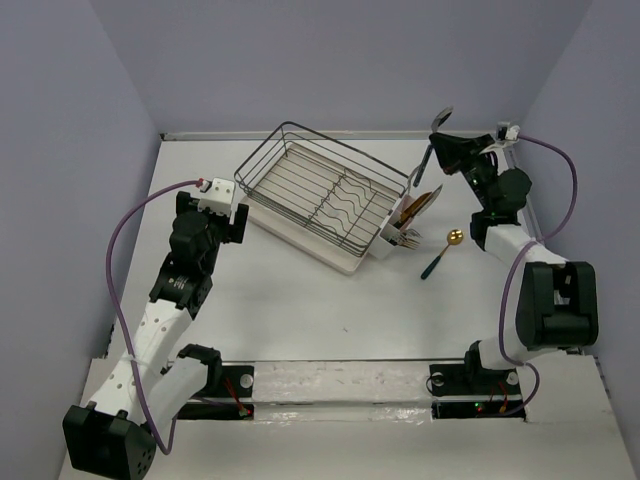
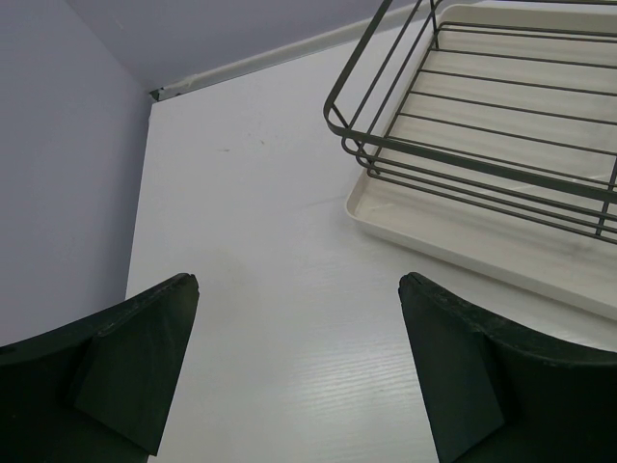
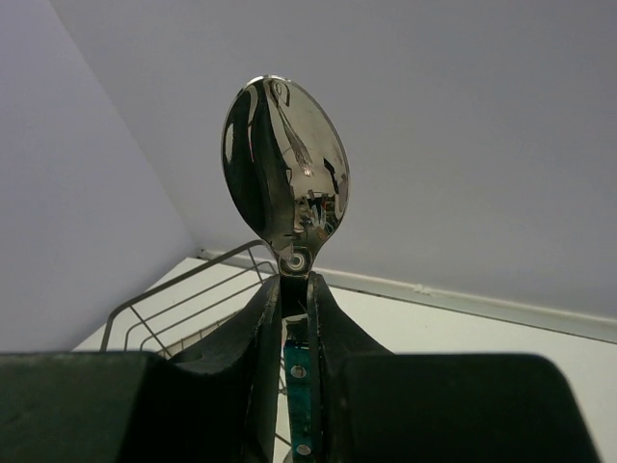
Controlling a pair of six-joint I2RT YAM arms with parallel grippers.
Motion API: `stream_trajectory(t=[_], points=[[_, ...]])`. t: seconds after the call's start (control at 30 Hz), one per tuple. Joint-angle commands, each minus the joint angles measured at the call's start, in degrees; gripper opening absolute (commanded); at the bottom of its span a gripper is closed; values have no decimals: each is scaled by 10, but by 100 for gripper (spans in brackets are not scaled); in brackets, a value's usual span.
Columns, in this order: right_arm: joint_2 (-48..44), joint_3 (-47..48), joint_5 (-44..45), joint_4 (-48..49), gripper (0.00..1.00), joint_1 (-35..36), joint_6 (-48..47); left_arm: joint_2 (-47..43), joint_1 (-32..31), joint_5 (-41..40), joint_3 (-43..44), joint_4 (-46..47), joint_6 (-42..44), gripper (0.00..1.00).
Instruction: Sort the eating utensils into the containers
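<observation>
My right gripper (image 1: pixel 440 143) is shut on a spoon (image 1: pixel 441 118) with a teal handle and holds it upright, high above the table, to the right of the rack's far corner. In the right wrist view the shiny bowl of the spoon (image 3: pixel 286 178) stands above my gripper (image 3: pixel 294 289), and the teal handle runs down between the fingers. The white cutlery holder (image 1: pixel 392 243) hangs on the rack's right end and holds several orange and gold utensils. A gold-headed spoon (image 1: pixel 441 252) with a dark teal handle lies on the table right of it. My left gripper (image 1: pixel 236 222) (image 2: pixel 299 282) is open and empty beside the rack's left corner.
The black wire dish rack (image 1: pixel 320 185) (image 2: pixel 482 159) sits on a white drip tray (image 2: pixel 453 227) at the middle back of the table. Grey walls close in the left, back and right sides. The rack's wires also show in the right wrist view (image 3: pixel 183 294).
</observation>
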Motion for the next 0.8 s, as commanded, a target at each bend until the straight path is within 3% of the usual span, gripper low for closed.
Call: stream_trajectory(t=[0.0,0.4,0.63,0.77], points=[[-4,12,-2,14,0,-14,3,-13,3,-1,17,14,6,99],[33,0,-42,49,0,-52,39,-7,3,-2,23,9,8,99],[100,-39,-45,213,0,-82,160,-1,3,-3,32,4,13,99],[121,-38,-54,253,0,-82,183,1,3,-5,37,0,17,99]])
